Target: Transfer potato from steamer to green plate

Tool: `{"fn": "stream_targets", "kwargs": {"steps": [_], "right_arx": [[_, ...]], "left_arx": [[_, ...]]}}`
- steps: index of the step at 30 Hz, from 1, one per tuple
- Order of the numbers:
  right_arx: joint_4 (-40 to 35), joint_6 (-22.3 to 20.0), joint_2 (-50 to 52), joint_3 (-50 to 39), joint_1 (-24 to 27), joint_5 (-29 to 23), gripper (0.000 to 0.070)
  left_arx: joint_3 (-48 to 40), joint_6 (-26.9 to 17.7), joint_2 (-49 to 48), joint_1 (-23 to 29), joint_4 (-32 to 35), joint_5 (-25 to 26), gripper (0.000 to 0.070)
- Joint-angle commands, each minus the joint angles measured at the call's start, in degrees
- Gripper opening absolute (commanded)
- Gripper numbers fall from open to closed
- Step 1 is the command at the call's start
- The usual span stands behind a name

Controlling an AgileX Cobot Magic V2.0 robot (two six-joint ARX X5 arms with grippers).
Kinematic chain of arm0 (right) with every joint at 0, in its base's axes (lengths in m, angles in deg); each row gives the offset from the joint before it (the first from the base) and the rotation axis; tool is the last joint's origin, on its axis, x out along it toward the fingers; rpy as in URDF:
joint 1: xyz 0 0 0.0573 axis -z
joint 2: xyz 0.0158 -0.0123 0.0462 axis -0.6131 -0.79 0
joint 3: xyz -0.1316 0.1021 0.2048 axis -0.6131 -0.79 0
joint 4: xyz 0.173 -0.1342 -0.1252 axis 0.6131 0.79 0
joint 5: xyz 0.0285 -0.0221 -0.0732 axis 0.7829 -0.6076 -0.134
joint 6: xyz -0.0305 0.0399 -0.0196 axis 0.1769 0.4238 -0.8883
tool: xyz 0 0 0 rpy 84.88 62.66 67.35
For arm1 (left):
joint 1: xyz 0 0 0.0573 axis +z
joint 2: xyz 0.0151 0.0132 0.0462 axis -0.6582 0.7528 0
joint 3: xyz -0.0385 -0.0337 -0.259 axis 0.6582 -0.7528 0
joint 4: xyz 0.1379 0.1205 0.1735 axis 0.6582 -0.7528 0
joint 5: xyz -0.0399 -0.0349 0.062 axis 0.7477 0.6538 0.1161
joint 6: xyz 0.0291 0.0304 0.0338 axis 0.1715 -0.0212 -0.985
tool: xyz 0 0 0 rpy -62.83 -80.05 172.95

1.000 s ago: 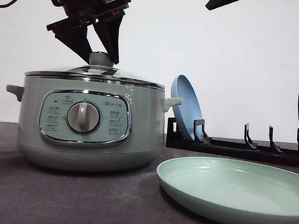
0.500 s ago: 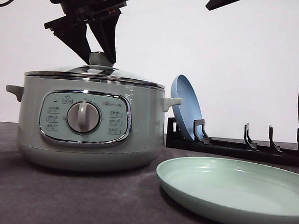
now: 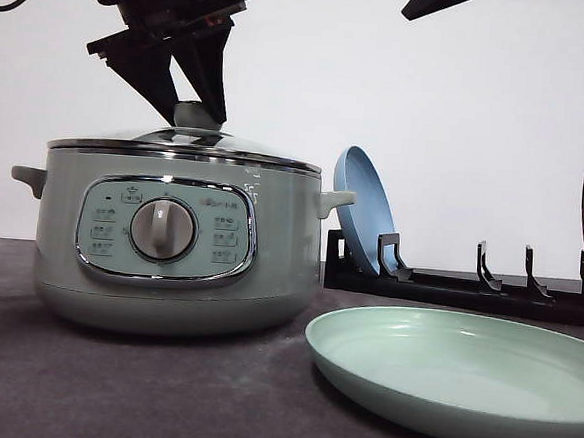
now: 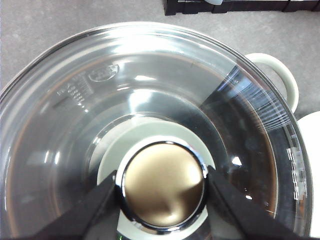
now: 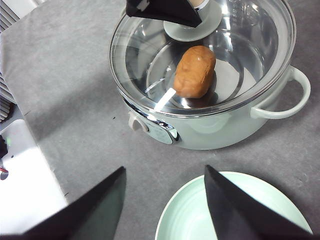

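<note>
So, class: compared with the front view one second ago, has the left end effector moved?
Yes. The left end effector has shifted slightly left and up against the steamer, its fingers now straddling the lid knob.

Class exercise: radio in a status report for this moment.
Left gripper closed on chrome lid knob. Right gripper open above pale green plate. Orange-brown potato under glass lid, lid in the way.
</note>
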Motion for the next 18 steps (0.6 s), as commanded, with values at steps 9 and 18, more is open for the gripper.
{"fn": "stream_targets", "kwargs": {"steps": [9,18], "right_arx": [[-0.2,-0.8,-0.5,1.1,-0.4,-0.1,0.0308],[-0.2,-0.7,-0.5,1.1,-0.4,-0.1,0.0308]], "left_arx": [[1.8,1.2,-5.0,0.6,0.4,0.6,0.0001],[1.8,1.1,-10.9,3.6,0.4,-2.3,0.0001]]}}
